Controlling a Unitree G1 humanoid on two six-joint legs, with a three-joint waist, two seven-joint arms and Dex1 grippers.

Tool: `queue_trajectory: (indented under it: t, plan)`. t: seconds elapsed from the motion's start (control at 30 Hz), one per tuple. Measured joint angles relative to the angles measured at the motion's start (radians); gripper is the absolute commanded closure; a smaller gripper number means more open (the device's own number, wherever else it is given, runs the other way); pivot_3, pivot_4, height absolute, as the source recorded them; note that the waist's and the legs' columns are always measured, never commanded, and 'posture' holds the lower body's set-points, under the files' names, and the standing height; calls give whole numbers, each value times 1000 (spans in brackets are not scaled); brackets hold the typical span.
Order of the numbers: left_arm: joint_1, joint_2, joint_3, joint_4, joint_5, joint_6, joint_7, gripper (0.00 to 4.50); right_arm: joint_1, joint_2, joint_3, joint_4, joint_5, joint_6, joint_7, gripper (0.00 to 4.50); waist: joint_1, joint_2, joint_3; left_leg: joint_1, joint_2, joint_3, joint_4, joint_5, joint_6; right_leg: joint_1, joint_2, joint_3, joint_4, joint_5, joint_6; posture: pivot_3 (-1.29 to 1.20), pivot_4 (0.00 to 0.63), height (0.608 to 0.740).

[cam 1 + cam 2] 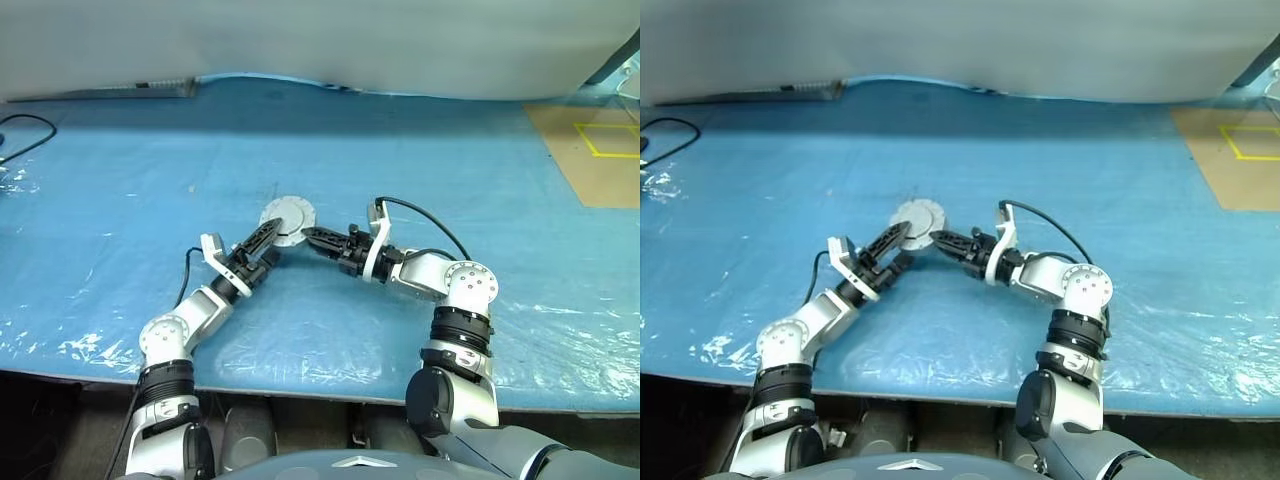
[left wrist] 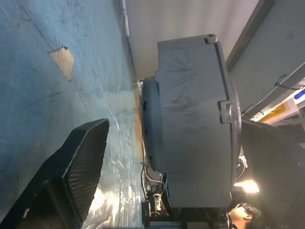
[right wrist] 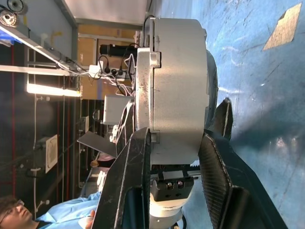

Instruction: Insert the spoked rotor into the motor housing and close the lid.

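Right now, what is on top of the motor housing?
The lid sits on the motor housing, smooth face up, held by the right gripper. Whatever is inside is covered.

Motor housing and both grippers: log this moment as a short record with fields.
motor housing: held above the blue table cover, smooth grey lid face toward the head camera
lid: on the housing, closed as far as can be seen
right gripper: shut on the housing's edge
left gripper: open, fingers straddling the housing, no grip
spoked rotor: cannot tell
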Motion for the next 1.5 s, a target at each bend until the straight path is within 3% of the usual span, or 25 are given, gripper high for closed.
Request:
queue_trajectory:
  t: [0.13, 0.17, 0.27, 0.37, 0.57, 0.77, 0.9, 1.1, 1.2, 1.37, 1.5]
  plan:
    - [-28, -8, -15, 32, 3, 7, -14, 0, 5, 1, 3, 0, 27, 14, -11, 3427, 1, 0, 0, 0, 0, 0, 1, 0, 0, 0, 0, 0, 0, 0, 0, 0, 150, 740]
    - [-31, -11, -16, 33, 3, 7, -18, 178, 6, 1, 3, 0, 33, 18, -15, 3427, 1, 0, 0, 0, 0, 0, 1, 0, 0, 0, 0, 0, 0, 0, 0, 0, 150, 740]
    - [-34, -23, -11, 35, -8, 8, -21, 940, 15, 1, 4, 0, 49, 26, -26, 3427, 1, 0, 0, 0, 0, 0, 1, 0, 0, 0, 0, 0, 1, 0, 0, 0, 150, 740]
    - [-35, -27, 8, 38, -30, 19, -19, 2028, 31, 4, 4, 0, 62, 31, -37, 3427, 1, 0, 0, 0, 0, 0, 2, 0, 0, 0, 0, 0, 1, 0, 0, 0, 150, 740]
    - [-35, -33, 19, 38, -46, 26, -5, 2095, 71, 5, 63, -60, 62, -20, -20, 3427, 4, 0, 0, 0, 0, -1, 3, 0, 0, 1, 0, 0, 1, 0, 0, 0, 150, 740]
    - [-41, -33, 19, 38, -39, 13, 32, 2095, 95, -26, 148, -96, 43, -96, 34, 1369, 4, 0, 0, 0, 0, -1, 4, 0, 0, 2, 0, 0, 1, 1, 0, 0, 150, 740]
    - [-87, -1, 20, 81, 0, -16, 46, 2095, 157, -174, 374, -210, -115, -265, 175, 18, 12, 0, 0, 0, 0, -3, 7, 0, 0, 6, 0, -2, 0, 1, 2, 0, 150, 740]
    - [-260, 62, 22, 320, 168, -153, 54, 2095, 217, -405, 786, -259, -582, -745, 314, 0, 20, -1, 0, 1, 0, -5, 12, 0, 0, 9, 0, -1, -1, 3, 5, 0, 150, 740]
    - [-377, 86, 21, 499, 268, -243, 43, 2095, 241, -446, 920, -233, -790, -993, 337, 0, 20, -2, 1, -1, 0, -6, 13, 0, 0, 9, 0, -1, -1, 3, 5, 0, 150, 740]
    - [-580, 105, 35, 798, 388, -406, -1, 2095, 256, -421, 949, -147, -932, -1209, 329, 0, 20, -6, 3, -2, -1, -8, 13, 0, 0, 9, 0, -2, -1, 4, 5, 0, 150, 740]
    - [-699, 107, 69, 969, 452, -534, 6, 2095, 267, -400, 946, -109, -976, -1257, 330, 0, 18, -9, 5, -3, -1, -10, 14, 0, 0, 9, 0, -3, -1, 4, 5, 0, 150, 740]
